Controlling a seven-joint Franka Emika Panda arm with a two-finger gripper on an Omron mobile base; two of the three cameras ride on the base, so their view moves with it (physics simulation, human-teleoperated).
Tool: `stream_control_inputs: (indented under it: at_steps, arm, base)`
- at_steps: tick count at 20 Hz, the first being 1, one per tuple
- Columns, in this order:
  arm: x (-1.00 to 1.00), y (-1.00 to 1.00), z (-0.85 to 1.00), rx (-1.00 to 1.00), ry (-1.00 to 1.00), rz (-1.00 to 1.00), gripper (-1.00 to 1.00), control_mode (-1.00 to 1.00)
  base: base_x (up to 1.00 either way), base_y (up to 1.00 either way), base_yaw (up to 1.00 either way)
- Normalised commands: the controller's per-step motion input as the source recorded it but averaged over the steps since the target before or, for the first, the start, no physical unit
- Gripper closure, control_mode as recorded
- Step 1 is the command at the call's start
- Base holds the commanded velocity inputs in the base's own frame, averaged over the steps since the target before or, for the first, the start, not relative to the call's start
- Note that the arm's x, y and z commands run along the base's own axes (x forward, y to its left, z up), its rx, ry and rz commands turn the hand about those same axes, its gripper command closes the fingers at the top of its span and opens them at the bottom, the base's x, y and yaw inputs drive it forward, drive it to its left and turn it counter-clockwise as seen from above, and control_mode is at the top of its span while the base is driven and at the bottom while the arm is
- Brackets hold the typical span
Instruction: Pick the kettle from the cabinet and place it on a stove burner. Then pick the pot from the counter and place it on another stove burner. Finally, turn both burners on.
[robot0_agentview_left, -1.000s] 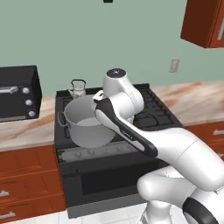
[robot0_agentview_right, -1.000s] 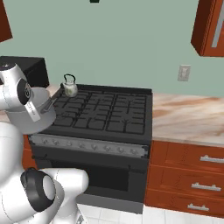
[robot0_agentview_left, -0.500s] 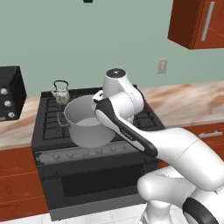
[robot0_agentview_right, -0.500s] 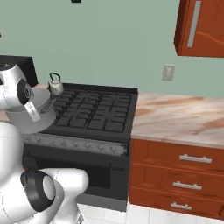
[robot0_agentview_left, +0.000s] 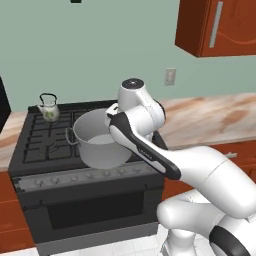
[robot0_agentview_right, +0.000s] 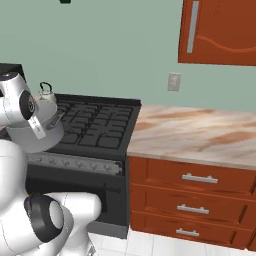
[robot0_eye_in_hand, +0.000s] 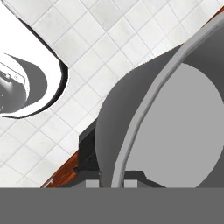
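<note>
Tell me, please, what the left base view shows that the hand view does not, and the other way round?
Left base view: the small cream-white kettle with green leaf print standing on a rear-left grate of the wide black range, the beige marbled counter and the reddish-brown wooden wall cabinet.
Hand view: the gripper shut on the rim of the wide grey brushed-metal pot, one finger tip on each side.
Both: that pot, held at the range's front, and the white tiled floor.
</note>
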Motion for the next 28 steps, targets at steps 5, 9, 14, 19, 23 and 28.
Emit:
stream_control_inputs:
  at_steps: [5, 9, 14, 19, 23, 28]
  arm:
    - [0.00, 0.00, 0.00, 0.00, 0.00, 0.00, 1.00, 1.00]
    - [0.00, 0.00, 0.00, 0.00, 0.00, 0.00, 1.00, 1.00]
    - [0.00, 0.00, 0.00, 0.00, 0.00, 0.00, 1.00, 1.00]
    - [0.00, 0.00, 0.00, 0.00, 0.00, 0.00, 1.00, 1.00]
    - [0.00, 0.00, 0.00, 0.00, 0.00, 0.00, 1.00, 1.00]
    - [0.00, 0.00, 0.00, 0.00, 0.00, 0.00, 1.00, 1.00]
  base:
    - [0.37, -0.20, 0.00]
    - [0.44, -0.10, -0.02]
    - [0.49, -0.06, -0.05]
    - [0.37, -0.27, -0.03]
    - [0.11, -0.35, -0.03]
    - [0.00, -0.40, -0.02]
